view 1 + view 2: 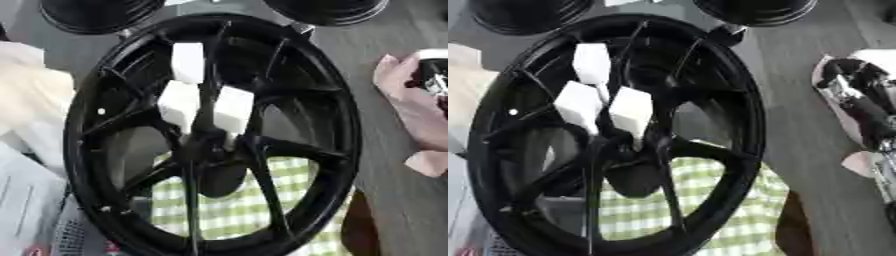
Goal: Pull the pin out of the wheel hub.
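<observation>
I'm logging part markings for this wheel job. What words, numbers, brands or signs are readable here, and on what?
None can be read.
Wheel hub: plain black, no marking visible.
The three white blocks by its center: blank faces.
Green checked cloth: pattern only.
Right hand, at the right edge: no label legible.

Around the work: a grey desk (394, 55), a checked cloth and a few dark shapes.

A green-and-white checked cloth (236, 200) lies on the desk near the lower middle. Two round black objects sit at the far edge, one at upper left (96, 15) and one at upper right (328, 11), both cut off by the frame. A pale cream fabric (31, 90) lies at the left side, with a light grey surface (26, 200) below it.
</observation>
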